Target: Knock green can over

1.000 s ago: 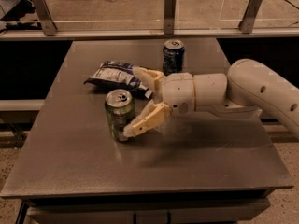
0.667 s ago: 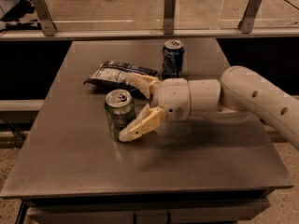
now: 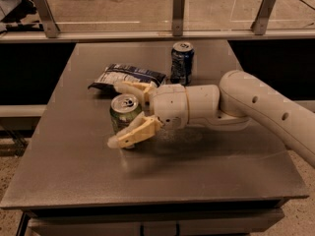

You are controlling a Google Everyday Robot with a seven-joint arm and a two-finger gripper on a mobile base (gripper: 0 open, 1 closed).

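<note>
Step in hand, as judged: closing the gripper around the can. Gripper spread wide, straddling green can, not pinching it; can upright, left of centre on table. Next: finish closing on the can, to tip it. Count: one green can, one blue can, one bag, one gripper.

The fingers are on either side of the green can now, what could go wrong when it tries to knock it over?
1. The gripper is open, its fingers straddling the upright green aluminium can. A low sideways push might slide the can along the grey table instead of tipping it.
2. The crinkled dark snack bag lies just behind, so the far finger or the toppling can could shove it.
</note>
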